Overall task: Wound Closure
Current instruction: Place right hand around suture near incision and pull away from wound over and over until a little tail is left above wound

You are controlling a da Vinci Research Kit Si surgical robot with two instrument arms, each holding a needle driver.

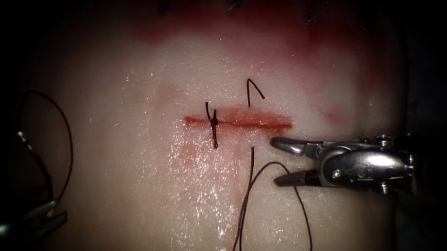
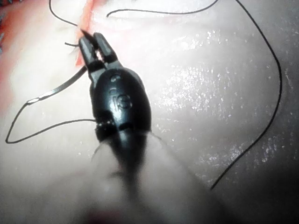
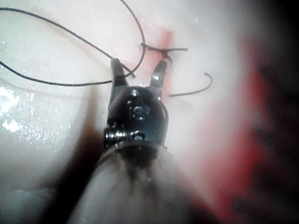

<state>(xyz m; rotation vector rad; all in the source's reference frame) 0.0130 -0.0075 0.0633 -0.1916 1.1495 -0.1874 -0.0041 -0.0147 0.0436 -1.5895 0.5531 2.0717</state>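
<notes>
My right hand (image 1: 275,161) hangs released, jaws spread wide and holding nothing, just beside the right end of the red, straight cut (image 1: 255,122) in the pale, wet pork tissue (image 1: 149,200). My left hand (image 1: 54,210) is well off to the left of the cut, clenched, as far as I can judge, on the thin curved steel needle (image 1: 37,161). The needle is clear of the tissue, and the wrist view shows the left hand (image 2: 96,39) taking the needle (image 2: 56,88) away from the end that carries the thread.

The fine dark thread (image 1: 243,209) crosses the cut beside my open jaws (it looks light, limp and easy to snag). Its short hooked free end (image 1: 255,86) stands on the far side. I would take it by that end, gently, since the tissue looks soft, slick and easy to tear. A finished dark knot (image 1: 213,123) sits further left on the cut. Loose loops near my right hand (image 3: 138,70) could get in the way. Red fluid (image 1: 258,27) stains the far edge.
</notes>
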